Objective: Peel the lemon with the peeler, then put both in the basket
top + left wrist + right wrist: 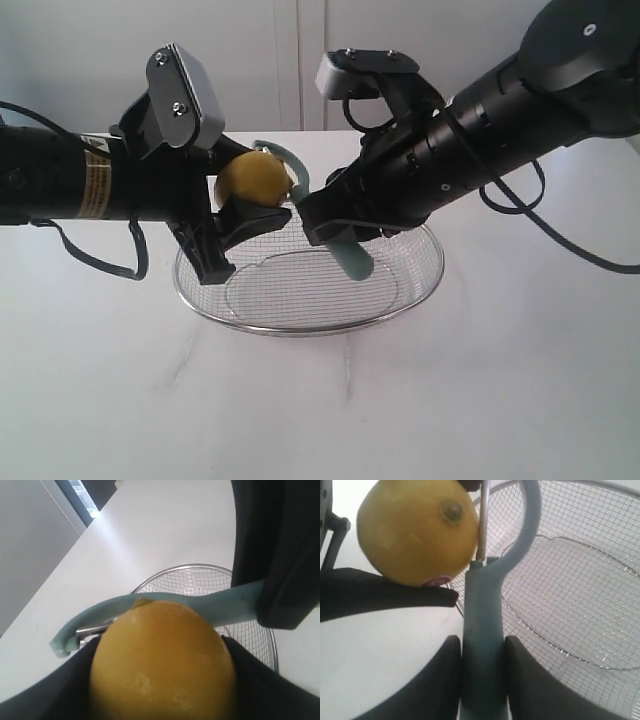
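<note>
My left gripper (pixel 232 200) is shut on the yellow lemon (pixel 254 179) and holds it in the air over the left rim of the wire basket (pixel 400 305). In the left wrist view the lemon (pixel 162 662) fills the space between the dark fingers. My right gripper (pixel 335 222) is shut on the teal peeler (pixel 350 256) by its handle (pixel 482 645). The looped head (pixel 527 525) curves round the lemon (pixel 417 530), and the metal blade (pixel 482 522) lies against its skin. The peeler's head (pixel 150 605) also arcs over the lemon in the left wrist view.
The basket (pixel 580 595) stands on a white table (pixel 500 400) with nothing inside it. Both black arms meet above the basket's back half. A pale wall (pixel 300 50) rises behind the table.
</note>
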Controlling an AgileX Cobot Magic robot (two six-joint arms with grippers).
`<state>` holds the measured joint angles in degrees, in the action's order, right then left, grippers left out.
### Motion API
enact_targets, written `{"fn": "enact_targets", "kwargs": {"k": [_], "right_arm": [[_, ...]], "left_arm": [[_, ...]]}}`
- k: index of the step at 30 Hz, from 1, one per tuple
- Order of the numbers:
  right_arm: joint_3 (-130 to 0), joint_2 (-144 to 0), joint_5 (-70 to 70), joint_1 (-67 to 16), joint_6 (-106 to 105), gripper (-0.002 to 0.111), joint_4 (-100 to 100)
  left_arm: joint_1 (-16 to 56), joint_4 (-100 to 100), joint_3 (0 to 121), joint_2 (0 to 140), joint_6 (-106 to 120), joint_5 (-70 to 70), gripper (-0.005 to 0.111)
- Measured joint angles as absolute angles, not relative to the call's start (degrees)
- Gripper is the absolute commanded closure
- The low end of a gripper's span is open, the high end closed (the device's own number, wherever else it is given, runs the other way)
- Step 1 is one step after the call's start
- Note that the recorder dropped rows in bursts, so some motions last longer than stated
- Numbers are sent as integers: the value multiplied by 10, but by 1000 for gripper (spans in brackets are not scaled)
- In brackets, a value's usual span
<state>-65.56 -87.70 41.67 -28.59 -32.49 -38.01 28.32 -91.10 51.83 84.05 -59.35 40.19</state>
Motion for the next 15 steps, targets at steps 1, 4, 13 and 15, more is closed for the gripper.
{"fn": "enact_targets", "kwargs": {"k": [1, 4, 13, 15], "right_arm": [[-656, -876, 415, -286, -316, 108, -375], [-656, -875, 406, -286, -302, 108, -361], [-656, -875, 365, -286, -283, 108, -352], [-656, -870, 365, -286, -281, 108, -352]], "left_arm": [[283, -911, 518, 840, -593, 402, 107], [283, -912, 518, 840, -593, 403, 107], [283, -912, 518, 840, -593, 404, 107], [283, -912, 518, 840, -593, 404, 107]]}}
